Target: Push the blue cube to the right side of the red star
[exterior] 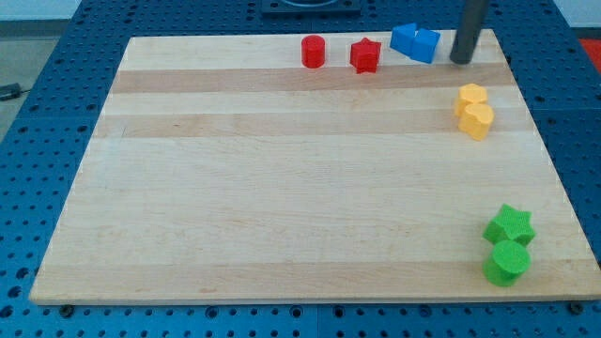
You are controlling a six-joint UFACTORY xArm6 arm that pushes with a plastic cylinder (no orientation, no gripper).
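The red star (365, 55) lies near the view's top edge of the wooden board (282, 188), right of centre. Two blue blocks touch each other just to its right: one (405, 39) nearer the star and one (425, 45) further right; which is the cube I cannot tell for sure. My tip (460, 60) rests on the board just right of the blue pair, a small gap from the right-hand one. The rod rises out of the view's top.
A red cylinder (313, 52) stands left of the star. Two yellow blocks (474, 110) sit together at the right edge below my tip. A green star (510, 226) and green cylinder (506, 264) sit at the bottom right corner.
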